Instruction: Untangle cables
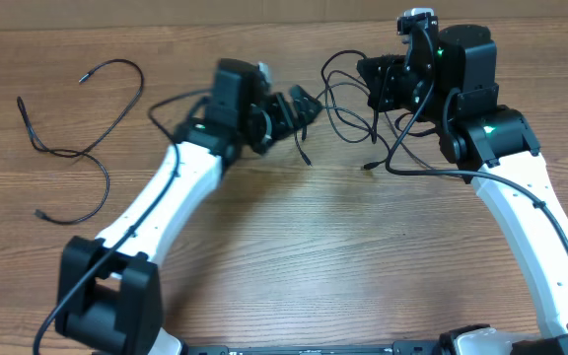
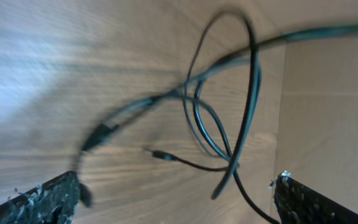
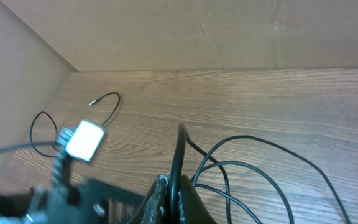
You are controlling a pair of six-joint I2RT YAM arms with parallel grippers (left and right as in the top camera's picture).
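Two tangled black cables [image 1: 329, 99] lie looped at the table's back centre, between my two grippers. My left gripper [image 1: 304, 106] hangs just left of the tangle. In its wrist view the left gripper [image 2: 176, 186] is wide open, its fingers [image 2: 42, 202] on either side of the cable loops [image 2: 252, 93] and a small plug end [image 2: 160, 155], gripping nothing. My right gripper [image 1: 375, 84] is at the tangle's right side. In the right wrist view, the right gripper [image 3: 180, 190] is shut on one cable, and the loops [image 3: 260, 168] trail off to the right. A third cable [image 1: 71, 154] lies apart at the far left.
A brown cardboard wall [image 3: 229, 31] borders the back and left of the wooden table [image 1: 314, 247]. The left arm's wrist, with a white block [image 3: 82, 140], sits close to my right gripper. A thick arm wire [image 1: 550, 227] runs along the right arm.
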